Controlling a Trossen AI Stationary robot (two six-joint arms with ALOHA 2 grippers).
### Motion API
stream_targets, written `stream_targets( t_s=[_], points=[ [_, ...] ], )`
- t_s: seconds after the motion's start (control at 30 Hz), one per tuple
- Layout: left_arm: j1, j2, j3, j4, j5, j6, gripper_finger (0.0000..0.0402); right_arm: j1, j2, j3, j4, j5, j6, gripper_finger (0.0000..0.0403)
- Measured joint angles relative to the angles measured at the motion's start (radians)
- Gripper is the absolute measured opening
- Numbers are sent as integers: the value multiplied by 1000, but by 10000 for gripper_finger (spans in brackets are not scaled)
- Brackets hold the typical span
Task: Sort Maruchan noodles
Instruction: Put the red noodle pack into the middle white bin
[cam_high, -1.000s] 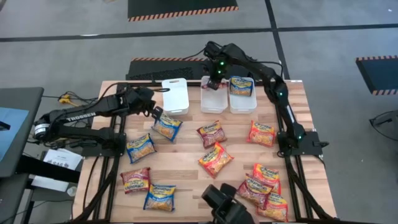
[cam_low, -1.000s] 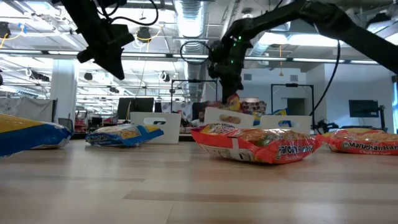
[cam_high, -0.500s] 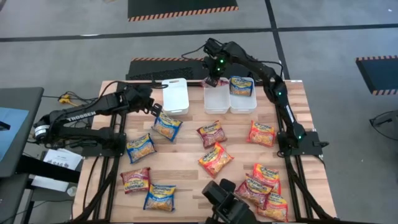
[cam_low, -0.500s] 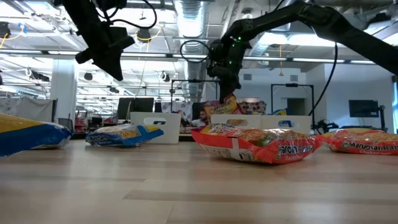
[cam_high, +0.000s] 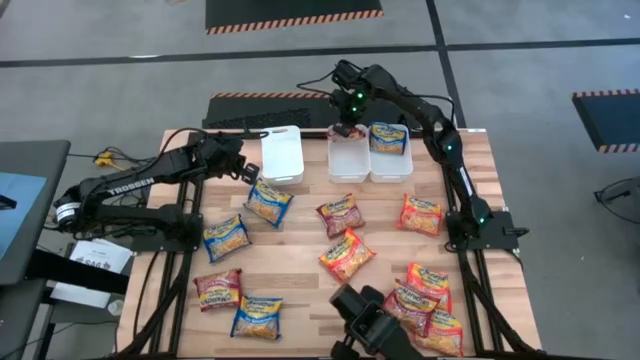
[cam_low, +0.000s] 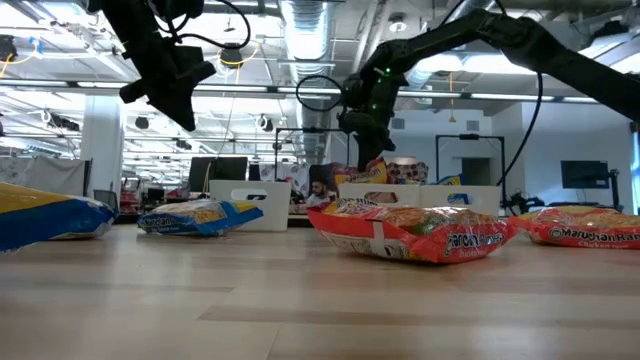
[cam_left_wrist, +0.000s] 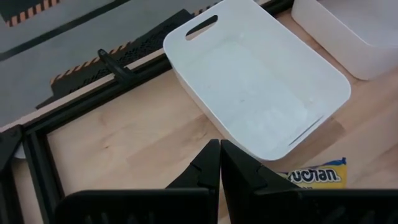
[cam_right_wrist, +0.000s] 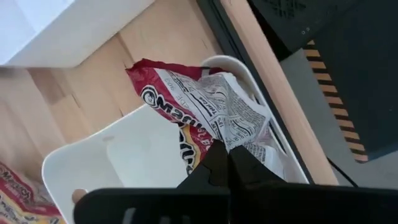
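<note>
Three white bins in a row at worktop's far edge: left bin (cam_high: 282, 154) bare, right bin (cam_high: 389, 150) with a blue packet (cam_high: 388, 138) in it. Right pincer (cam_high: 347, 128) clamped on a maroon packet (cam_right_wrist: 205, 115), hanging over far end of middle bin (cam_high: 347, 160), long axis roughly vertical. Left pincer (cam_left_wrist: 220, 163) closed on nothing, just beside left bin, above another blue packet (cam_high: 267, 203); remaining packets scattered flat across worktop (cam_high: 300, 262).

Across the upper part of the surface (cam_high: 300, 270) we see three bins in a row: the left bin (cam_high: 282, 155), the middle bin (cam_high: 347, 158) and the right bin (cam_high: 389, 150). A packet (cam_high: 388, 137) lies in the right bin. The right gripper (cam_high: 347, 128) hangs over the middle bin's far end, holding another packet (cam_right_wrist: 205, 112). The left gripper (cam_high: 250, 175) sits just left of the left bin. The other noodle packets (cam_high: 346, 254) lie scattered below the bins.
</note>
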Motion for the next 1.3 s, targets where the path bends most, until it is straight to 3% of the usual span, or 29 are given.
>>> stream_targets(
  t_s=[0.37, 0.77, 0.93, 1.17, 1.3],
  points=[
    [0, 0, 0, 0, 2, 4, 0, -8, 0, -68, 17, 154, -5, 16],
    [0, 0, 0, -1, 37, -1, 0, -12, 0, -65, 48, 192, -51, 147],
    [0, 0, 0, -1, 37, -1, 0, -18, -7, -46, 26, 194, -48, 184],
    [0, 0, 0, -1, 38, -4, 0, -25, -27, 22, -26, 190, -6, 190],
    [0, 0, 0, -1, 44, -19, 0, -15, -74, 20, -124, 127, 58, 181]
  ],
)
